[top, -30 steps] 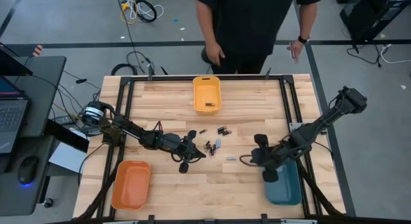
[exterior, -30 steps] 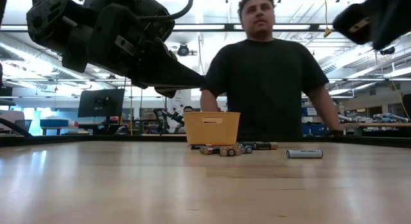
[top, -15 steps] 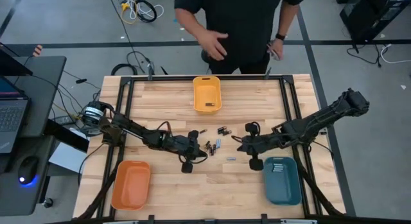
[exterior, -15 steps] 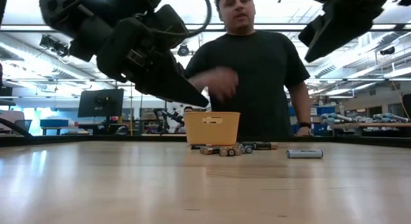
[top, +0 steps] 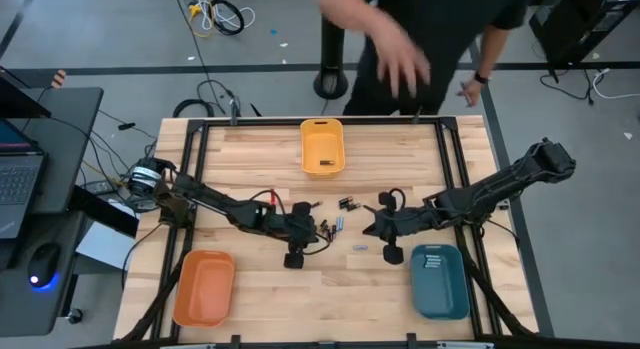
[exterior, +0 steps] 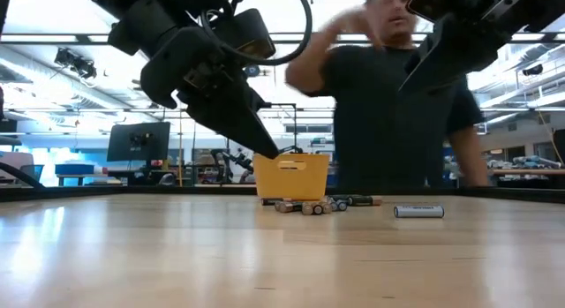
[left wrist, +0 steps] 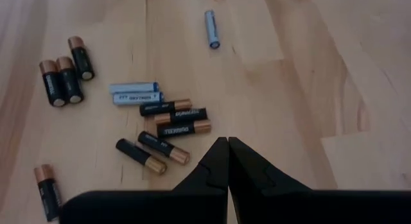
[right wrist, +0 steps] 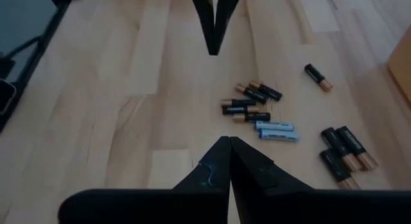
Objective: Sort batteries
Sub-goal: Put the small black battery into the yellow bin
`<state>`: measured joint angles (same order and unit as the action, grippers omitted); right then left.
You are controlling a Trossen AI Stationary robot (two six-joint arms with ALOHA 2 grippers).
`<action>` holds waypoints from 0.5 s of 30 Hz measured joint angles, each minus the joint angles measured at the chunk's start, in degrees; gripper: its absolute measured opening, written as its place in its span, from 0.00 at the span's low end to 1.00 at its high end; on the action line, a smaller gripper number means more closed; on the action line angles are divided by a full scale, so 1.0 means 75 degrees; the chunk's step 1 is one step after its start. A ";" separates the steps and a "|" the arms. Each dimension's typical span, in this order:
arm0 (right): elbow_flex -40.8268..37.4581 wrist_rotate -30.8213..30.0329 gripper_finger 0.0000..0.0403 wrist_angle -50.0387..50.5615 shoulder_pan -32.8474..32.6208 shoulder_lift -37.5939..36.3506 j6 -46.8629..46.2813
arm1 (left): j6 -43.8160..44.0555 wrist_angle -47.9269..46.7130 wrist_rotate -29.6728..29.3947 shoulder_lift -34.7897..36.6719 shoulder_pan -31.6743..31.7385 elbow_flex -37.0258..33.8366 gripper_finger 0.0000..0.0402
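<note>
My right gripper (right wrist: 229, 139) has swung to the batteries' (left wrist: 164, 124) three o'clock, clenched empty like the left gripper (left wrist: 228, 140); I'd open wide first.

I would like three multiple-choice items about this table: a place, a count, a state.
1. The yellow bin stands at: A the table's far edge, middle; B near left corner; C near right corner.
2. Pale blue batteries in the left wrist view: A one; B three; C six.
3. The left hand and right hand are: A shut, empty; B wide open; C holding batteries.
Answers: 1 A, beside the person; 2 B, two paired, one apart; 3 A, each wrist view shows fingertips touching.
</note>
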<state>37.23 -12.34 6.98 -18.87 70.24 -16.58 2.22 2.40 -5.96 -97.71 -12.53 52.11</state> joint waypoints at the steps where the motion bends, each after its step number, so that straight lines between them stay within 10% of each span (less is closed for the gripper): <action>1: -0.0042 -0.0001 0.05 -0.0091 0.0002 0.0000 -0.0082 | 0.0031 -0.0020 -0.0014 0.0000 0.0000 0.0002 0.02; 15: -0.0137 -0.0808 0.14 -0.0357 -0.0001 0.0000 -0.0597 | 0.1814 -0.0144 -0.0341 0.0000 0.0110 0.0007 0.03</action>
<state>36.21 -18.39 4.31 -18.87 70.24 -21.06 15.83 1.32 -8.51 -97.71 -11.71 52.16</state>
